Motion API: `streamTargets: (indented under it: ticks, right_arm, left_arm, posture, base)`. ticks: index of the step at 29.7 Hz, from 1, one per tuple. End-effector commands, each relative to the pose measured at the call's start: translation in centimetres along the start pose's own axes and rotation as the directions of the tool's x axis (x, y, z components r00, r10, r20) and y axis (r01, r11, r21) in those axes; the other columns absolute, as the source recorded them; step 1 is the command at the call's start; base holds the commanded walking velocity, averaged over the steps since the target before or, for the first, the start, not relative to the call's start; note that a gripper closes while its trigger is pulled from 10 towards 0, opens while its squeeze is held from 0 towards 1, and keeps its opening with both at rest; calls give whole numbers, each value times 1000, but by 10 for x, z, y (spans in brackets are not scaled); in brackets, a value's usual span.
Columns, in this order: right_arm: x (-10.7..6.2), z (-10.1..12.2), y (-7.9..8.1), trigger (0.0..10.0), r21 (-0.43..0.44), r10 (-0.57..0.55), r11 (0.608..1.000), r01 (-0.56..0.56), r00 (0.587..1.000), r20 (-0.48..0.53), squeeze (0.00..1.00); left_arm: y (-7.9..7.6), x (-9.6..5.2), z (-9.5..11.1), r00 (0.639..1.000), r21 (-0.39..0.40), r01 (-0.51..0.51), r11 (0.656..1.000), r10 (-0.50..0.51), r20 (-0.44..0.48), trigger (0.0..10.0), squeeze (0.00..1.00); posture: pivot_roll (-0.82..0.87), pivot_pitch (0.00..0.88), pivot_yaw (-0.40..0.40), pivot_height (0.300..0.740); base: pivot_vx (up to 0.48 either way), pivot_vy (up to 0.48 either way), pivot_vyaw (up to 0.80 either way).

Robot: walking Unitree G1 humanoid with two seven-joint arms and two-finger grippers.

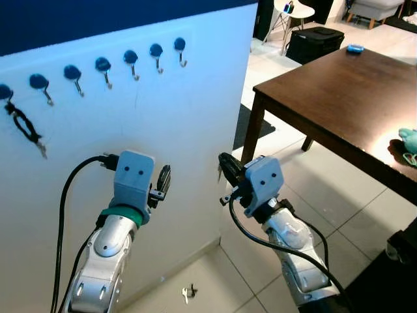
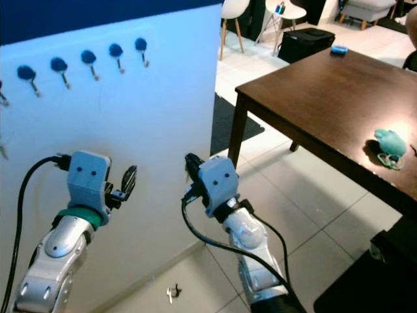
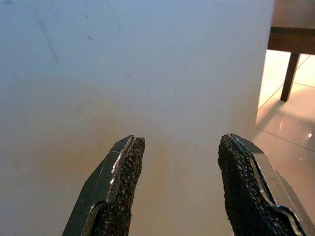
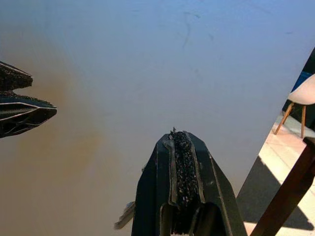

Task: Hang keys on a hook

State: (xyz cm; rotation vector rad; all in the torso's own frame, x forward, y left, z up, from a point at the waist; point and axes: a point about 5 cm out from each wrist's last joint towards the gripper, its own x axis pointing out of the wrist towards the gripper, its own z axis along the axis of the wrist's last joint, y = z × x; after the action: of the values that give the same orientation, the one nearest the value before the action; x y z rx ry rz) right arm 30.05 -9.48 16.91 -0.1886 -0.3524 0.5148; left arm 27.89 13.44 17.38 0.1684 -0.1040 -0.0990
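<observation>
Tiled floor lies nearest, with a small metal piece (image 1: 189,293), seemingly the keys, at the wall's foot, too small to confirm. Above it the left gripper (image 1: 163,180) is spread wide and empty, and the right gripper (image 4: 181,172) is closed with something thin half-hidden beside it. Farther up, hooks (image 1: 132,63) line the white wall (image 1: 182,130); one at the frame's edge carries a dark strap (image 1: 23,125).

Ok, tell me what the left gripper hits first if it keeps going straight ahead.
Most likely the bare white wall. The left gripper, fingers open, faces it squarely with nothing between, though depth is hard to judge.
</observation>
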Motion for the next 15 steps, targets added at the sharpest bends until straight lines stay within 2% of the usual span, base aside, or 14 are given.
streamTargets:
  ticks: [1,6,15]
  right_arm:
    - [-2,-3,1,10000,22,-4,1000,4,1000,-13,0]
    - [-2,-2,1,10000,19,-8,1000,8,1000,-5,0]
    - [0,1,-2,10000,18,-25,1000,25,1000,14,0]
  left_arm:
    - [0,-1,-3,1000,8,2,1000,-2,-12,10000,0]
    - [0,-1,-3,1000,9,2,1000,-2,-12,10000,0]
    - [0,-1,-3,1000,10,2,1000,-1,-12,10000,0]
  posture:
    - [-84,17,91,740]
    - [-83,17,93,740]
    - [-83,18,94,740]
  base:
    - [-480,0,0]
    - [-480,0,0]
    - [-455,0,777]
